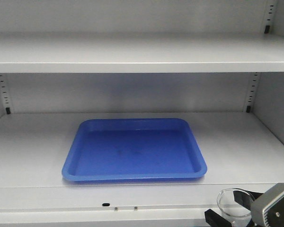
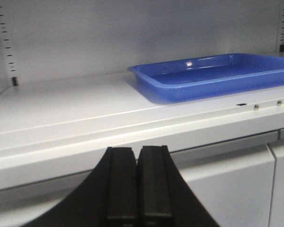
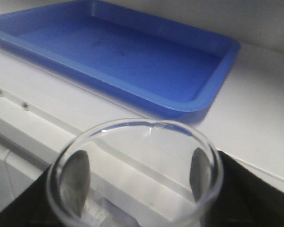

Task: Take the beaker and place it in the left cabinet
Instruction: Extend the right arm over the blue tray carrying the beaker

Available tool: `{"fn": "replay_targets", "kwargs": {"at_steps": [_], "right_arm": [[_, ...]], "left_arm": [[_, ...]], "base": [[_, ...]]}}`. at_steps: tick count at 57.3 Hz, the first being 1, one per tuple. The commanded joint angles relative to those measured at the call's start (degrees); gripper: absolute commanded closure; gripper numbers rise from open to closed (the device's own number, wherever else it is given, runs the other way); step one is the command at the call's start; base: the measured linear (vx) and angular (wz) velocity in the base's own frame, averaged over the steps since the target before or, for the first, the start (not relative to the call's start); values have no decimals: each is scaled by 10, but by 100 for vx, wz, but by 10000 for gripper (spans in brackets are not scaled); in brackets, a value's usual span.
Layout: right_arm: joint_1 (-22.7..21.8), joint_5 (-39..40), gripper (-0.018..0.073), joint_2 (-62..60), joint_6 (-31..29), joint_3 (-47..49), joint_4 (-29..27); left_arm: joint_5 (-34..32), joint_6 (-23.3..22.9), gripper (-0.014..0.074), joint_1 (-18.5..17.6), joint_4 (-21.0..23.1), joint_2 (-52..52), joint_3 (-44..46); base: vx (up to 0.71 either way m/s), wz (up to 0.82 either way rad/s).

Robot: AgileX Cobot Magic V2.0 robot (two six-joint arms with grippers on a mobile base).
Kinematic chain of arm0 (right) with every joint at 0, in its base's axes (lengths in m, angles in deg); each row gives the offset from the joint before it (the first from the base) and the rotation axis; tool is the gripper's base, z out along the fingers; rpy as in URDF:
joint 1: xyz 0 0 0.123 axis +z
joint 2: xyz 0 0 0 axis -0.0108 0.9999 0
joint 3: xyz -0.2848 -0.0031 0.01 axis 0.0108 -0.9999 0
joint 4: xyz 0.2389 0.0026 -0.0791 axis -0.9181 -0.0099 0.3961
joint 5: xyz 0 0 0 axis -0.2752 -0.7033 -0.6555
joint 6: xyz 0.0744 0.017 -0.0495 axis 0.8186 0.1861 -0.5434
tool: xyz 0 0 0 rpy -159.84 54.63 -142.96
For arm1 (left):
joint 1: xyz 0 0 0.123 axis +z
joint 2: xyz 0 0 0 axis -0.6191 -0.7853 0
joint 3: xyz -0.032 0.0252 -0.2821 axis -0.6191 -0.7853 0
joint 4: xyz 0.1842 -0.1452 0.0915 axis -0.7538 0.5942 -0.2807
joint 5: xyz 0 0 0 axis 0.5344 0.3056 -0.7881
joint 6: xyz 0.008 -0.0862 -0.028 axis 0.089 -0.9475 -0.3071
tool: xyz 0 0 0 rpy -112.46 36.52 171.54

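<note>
The right gripper (image 1: pixel 229 209), cut off at the front view's 5 o'clock corner, clasps the beaker (image 1: pixel 235 202) just in front of the cabinet (image 1: pixel 33 156) shelf edge, at 5 o'clock from the blue tray (image 1: pixel 135 178). The beaker's base is out of frame. The left gripper (image 2: pixel 138 182) is pressed closed and holds nothing.

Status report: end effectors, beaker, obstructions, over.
Left end effector shut, empty. Right end effector shut on small clear glass beaker, at shelf edge of pale grey metal cabinet. Blue rectangular plastic tray occupies mid-shelf.
</note>
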Motion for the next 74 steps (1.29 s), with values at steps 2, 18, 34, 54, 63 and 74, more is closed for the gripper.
{"fn": "replay_targets", "kwargs": {"at_steps": [2,18,34,54,63,74], "right_arm": [[-2,41,565,-9,2,18,-8],[-2,41,565,-9,2,18,-8],[-2,41,565,-9,2,18,-8],[-2,79,565,-9,0,18,-8],[-2,211,565,42,-31,36,-27],[-2,325,565,184,-30,124,-93]], "left_arm": [[-48,-2,596,-3,5,11,-9],[-48,-2,596,-3,5,11,-9],[-48,-2,596,-3,5,11,-9],[-48,-2,596,-3,5,11,-9],[-48,-2,596,-3,5,11,-9],[-48,-2,596,-3,5,11,-9]], "base": [[17,-33],[12,-25],[1,-1],[-2,9],[-1,2],[0,0]]}}
